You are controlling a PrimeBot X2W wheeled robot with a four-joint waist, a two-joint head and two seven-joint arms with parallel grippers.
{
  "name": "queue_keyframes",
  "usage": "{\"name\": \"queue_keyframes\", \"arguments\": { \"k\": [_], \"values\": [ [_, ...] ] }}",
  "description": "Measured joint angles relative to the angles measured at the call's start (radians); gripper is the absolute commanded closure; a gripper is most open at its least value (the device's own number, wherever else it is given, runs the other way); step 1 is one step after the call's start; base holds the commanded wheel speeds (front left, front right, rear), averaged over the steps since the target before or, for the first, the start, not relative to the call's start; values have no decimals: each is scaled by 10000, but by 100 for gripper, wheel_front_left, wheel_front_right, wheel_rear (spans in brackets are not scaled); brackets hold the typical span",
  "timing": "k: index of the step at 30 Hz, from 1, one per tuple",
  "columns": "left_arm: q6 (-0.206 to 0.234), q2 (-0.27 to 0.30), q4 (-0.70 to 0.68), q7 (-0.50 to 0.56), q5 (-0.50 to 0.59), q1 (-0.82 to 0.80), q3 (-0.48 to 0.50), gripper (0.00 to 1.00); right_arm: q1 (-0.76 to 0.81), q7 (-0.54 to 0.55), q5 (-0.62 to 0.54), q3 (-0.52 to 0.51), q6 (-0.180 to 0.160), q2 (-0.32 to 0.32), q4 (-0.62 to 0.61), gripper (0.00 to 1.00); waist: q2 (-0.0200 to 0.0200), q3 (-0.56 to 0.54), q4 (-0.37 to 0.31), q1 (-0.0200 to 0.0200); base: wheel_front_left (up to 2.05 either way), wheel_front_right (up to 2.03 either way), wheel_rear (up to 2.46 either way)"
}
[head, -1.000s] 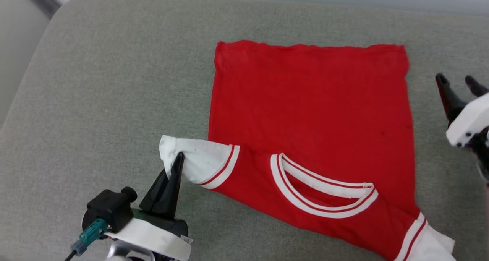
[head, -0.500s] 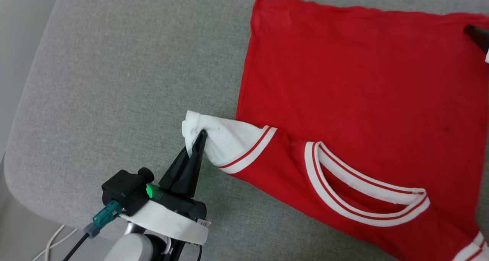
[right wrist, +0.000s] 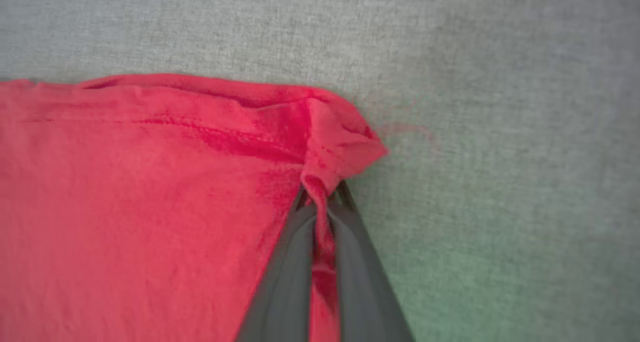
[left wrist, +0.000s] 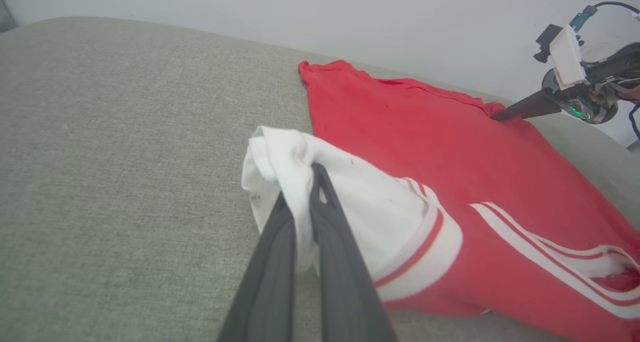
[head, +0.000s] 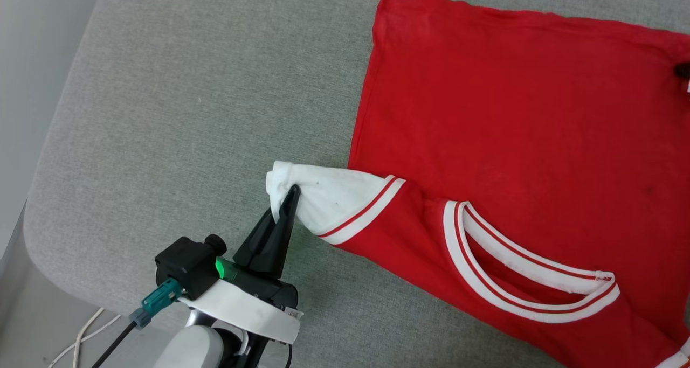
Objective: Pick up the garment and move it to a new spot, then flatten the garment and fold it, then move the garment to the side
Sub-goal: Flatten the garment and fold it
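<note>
Left gripper (head: pixel 291 195) sits nearest the robot, jaws clamped tight on the end of the white sleeve (head: pixel 334 201), with cloth bunched over the tips. From there the shirt (head: pixel 512 115) runs away and to the right, flat on the grey cushion (head: pixel 188 115). Collar (head: pixel 517 282) is at the near edge and the hem at the far edge, so the long axis runs near to far. Plain red side up, no lettering visible.

Right gripper (right wrist: pixel 322 194) is at the far-right hem corner (right wrist: pixel 340 136). Its fingers are closed on a thin pleat of red cloth, and the corner puckers around them.

So the grips sit on the shirt's diagonal: near-left sleeve and far-right hem.

My read: this is the lift-and-carry step, with both grips set. On a diagonal hold the two free corners will likely hang and drag. The arms should rise together and keep the diagonal taut. The right pinch looks thin and could slip.
</note>
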Motion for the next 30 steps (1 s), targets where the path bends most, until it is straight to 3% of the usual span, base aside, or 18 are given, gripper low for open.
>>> {"name": "queue_keyframes", "arguments": {
  "k": [9, 16, 25, 30],
  "values": [
    [69, 107, 174, -21, -17, 264, 234, 100, 389, -364, -245, 629, 2, -384, -704, 100, 0, -966, -141, 0, 0, 0, 0],
    [301, 428, 23, 81, -19, 663, 445, 100, 1592, -343, 617, 1189, 2, -853, -2148, 100, 0, -1795, -850, 0, 0, 0, 0],
    [775, 790, 75, 324, -219, 1343, 863, 100, 5345, -397, 1701, 1127, 2, -1060, -4755, 100, 0, -2850, -2293, -1, 0, 0, 0],
    [963, 1012, 150, 353, -395, 1708, 1172, 100, 7910, -685, 1979, 660, 2, -510, -6006, 100, 0, -3303, -3213, -1, 0, 0, 0]
  ]
}}
